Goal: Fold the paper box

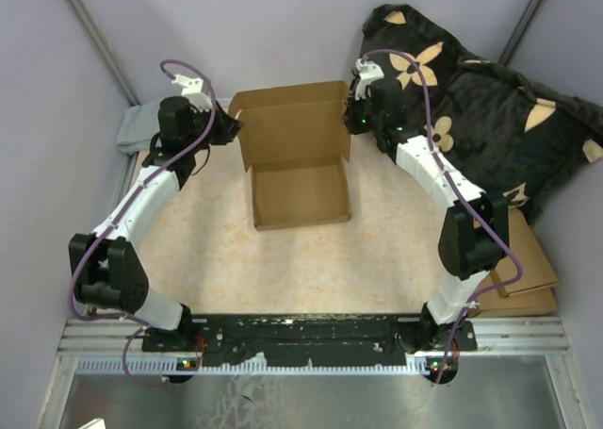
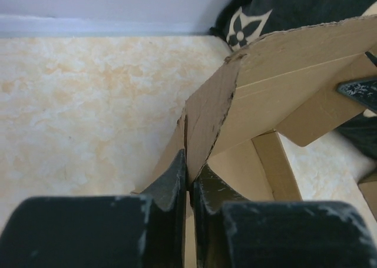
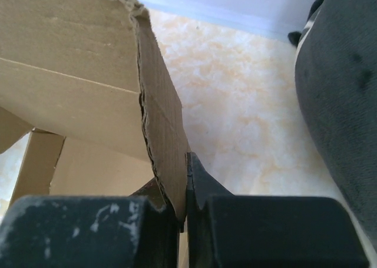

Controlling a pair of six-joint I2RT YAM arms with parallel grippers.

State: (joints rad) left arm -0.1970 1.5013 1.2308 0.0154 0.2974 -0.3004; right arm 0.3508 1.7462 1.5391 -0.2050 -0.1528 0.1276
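Paper box sits mid-table, toward the far side; shallow tray already formed, lid panel raised at the far edge. Left gripper is clamped on the lid's left side flap, cardboard pinched between both fingers; right gripper is clamped the same way on the right side flap. Black flower-print cushion at far right; flat cardboard stack beside the right arm's elbow.

Left gripper, right gripper: both clamped.
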